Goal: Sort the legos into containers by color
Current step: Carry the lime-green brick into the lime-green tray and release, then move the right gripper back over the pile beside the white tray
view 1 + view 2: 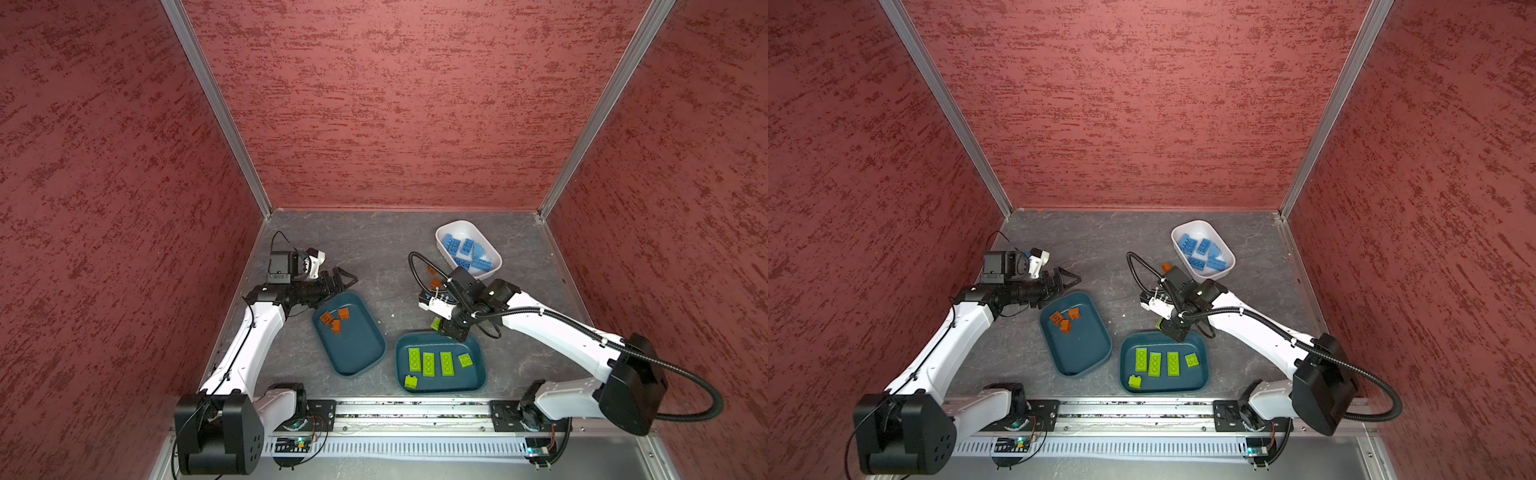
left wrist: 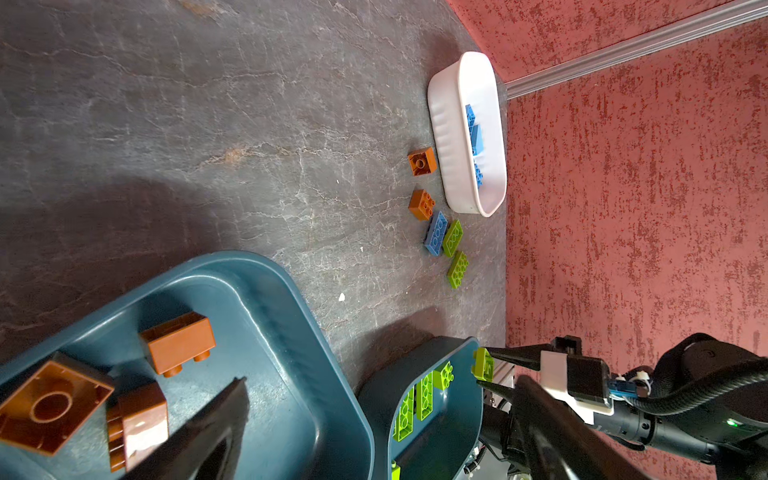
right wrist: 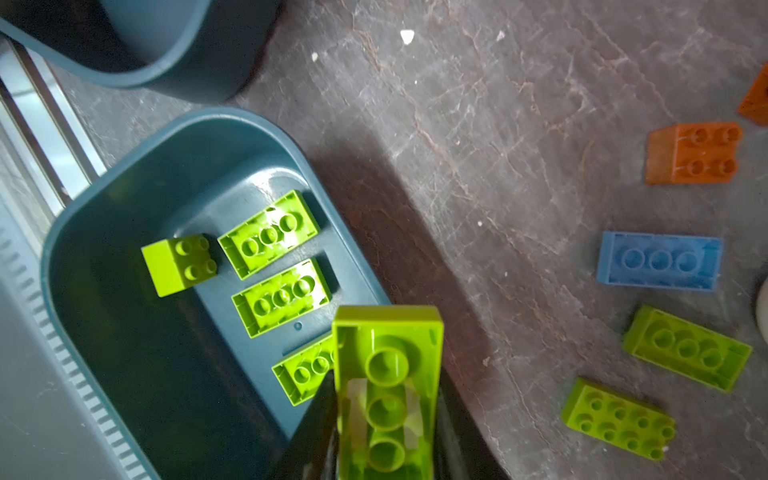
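A lime green plastic brick (image 3: 388, 328) is gripped by the right end effector (image 2: 487, 370), poised over the far rim of the dark teal plastic tub (image 1: 457, 380); the left end effector (image 1: 349, 277) is spread open.

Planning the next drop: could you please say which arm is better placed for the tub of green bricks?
Right: its hand holds a green brick at that tub; the open left hand is by the other teal tub.
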### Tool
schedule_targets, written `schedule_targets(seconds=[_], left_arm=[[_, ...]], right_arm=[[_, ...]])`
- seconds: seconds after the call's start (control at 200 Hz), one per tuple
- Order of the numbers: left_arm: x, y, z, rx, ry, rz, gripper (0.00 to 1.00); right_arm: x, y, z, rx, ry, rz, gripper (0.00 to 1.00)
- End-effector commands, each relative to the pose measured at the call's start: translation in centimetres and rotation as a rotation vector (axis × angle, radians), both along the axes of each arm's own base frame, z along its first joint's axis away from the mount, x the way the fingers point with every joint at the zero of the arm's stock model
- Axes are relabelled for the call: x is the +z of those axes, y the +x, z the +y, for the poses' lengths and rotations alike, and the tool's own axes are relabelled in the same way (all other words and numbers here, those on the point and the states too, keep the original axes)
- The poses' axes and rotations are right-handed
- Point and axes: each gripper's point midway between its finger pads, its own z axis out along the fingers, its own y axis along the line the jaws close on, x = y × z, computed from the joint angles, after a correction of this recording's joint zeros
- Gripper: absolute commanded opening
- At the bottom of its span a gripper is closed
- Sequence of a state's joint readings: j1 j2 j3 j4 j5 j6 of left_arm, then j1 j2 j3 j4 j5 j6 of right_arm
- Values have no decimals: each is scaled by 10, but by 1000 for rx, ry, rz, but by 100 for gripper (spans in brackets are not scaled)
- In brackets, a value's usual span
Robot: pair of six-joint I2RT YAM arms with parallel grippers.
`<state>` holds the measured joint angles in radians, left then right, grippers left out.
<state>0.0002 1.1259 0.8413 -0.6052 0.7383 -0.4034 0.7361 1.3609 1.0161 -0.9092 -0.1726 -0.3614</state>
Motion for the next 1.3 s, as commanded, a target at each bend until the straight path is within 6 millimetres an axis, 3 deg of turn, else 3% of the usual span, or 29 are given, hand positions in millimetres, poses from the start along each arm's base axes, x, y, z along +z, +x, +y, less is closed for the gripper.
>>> schedule_targets(seconds=[0.0, 0.291, 0.431, 0.691, 0.792, 0.957, 1.062, 1.122, 1.293], left_arm=[[2, 1, -1, -1, 5, -23, 99], [-6, 0, -1, 0, 9, -4, 99], [-6, 1, -2, -5, 11, -8, 99], [-10, -2, -2, -7, 10, 2, 99], [-9, -2, -2, -6, 14, -6, 99], [-8, 0, -3, -7, 8, -7, 99], [-5, -2, -2, -15, 12, -9, 99], [-5, -3, -1, -14, 21, -10, 99], [-7, -6, 2, -12, 23, -6, 99]], right_arm=[[-15, -10, -20, 88, -110, 0, 28], [-20, -18, -34, 110, -158, -34, 29], [-20, -19, -34, 110, -162, -37, 37], [14, 2, -12, 74, -40, -120, 55], [33, 28, -8, 3, 17, -203, 57], [51, 100, -12, -278, 120, -291, 67], [51, 133, -10, -433, 168, -272, 69], [39, 147, -6, -469, 161, -238, 69], [16, 165, 5, -405, 139, -241, 70]])
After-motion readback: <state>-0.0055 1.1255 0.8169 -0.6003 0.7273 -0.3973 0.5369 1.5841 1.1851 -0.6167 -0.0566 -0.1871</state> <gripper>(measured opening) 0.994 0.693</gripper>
